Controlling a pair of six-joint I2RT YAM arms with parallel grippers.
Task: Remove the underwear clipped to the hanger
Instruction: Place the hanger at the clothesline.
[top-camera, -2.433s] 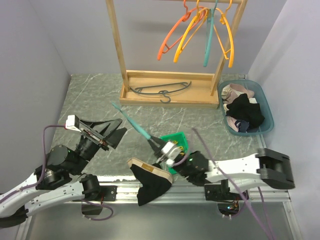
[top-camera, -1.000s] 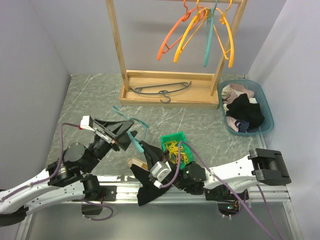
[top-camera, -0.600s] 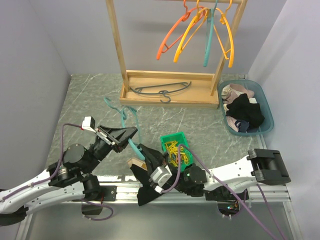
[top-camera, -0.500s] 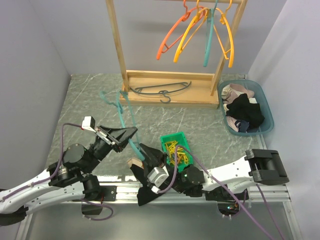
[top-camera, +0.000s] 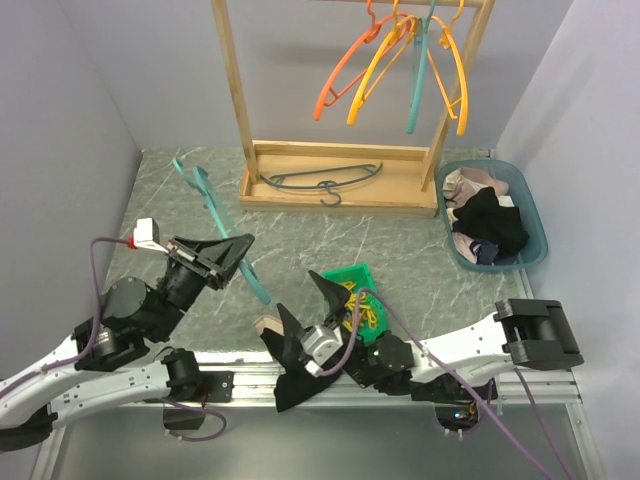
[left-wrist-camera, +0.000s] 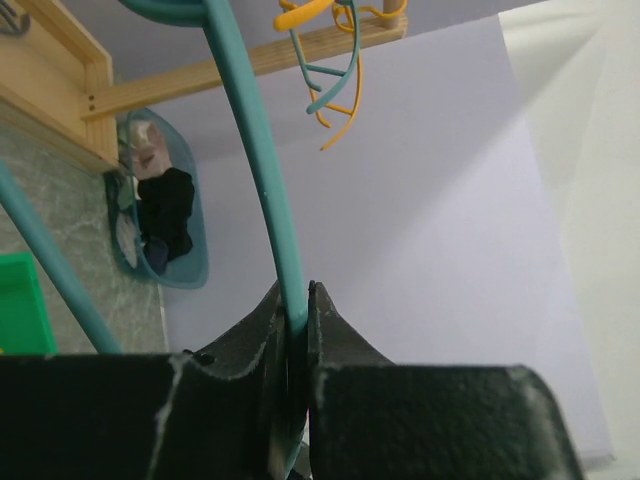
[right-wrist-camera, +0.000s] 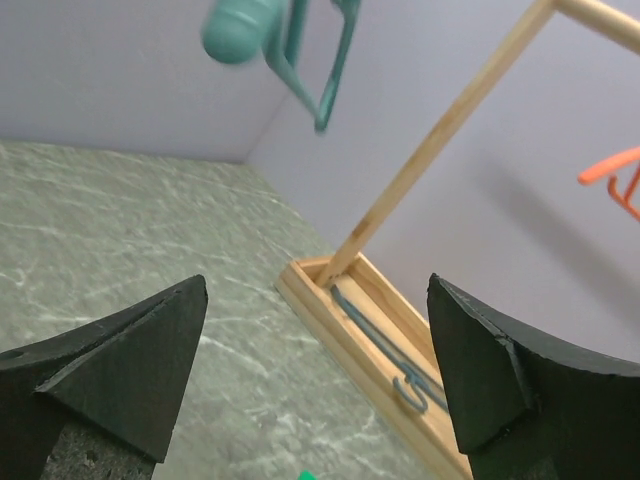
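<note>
Left gripper (top-camera: 240, 258): its 2 fingers are pressing tight together on the rod of the teal hanger (top-camera: 215, 215); the left wrist view is showing the rod (left-wrist-camera: 255, 150) running up out of the closed jaws
Teal hanger: it is being held up off the table, slanting from the far left toward the green bin (top-camera: 340, 272); no cloth is hanging on the part in view
Right gripper (top-camera: 297, 290): its 2 fingers are standing wide apart and gripping nothing; it is hovering high above the underwear
Underwear (top-camera: 300, 380): 1 black piece is lying at the near edge of the table, beneath the right gripper, draping over the rail; it is sitting apart from the teal hanger
Green bin: it is holding yellow pegs (top-camera: 362, 308), just right of the right gripper
Basket (top-camera: 535, 225): it is sitting at the far right, holding more clothes
</note>
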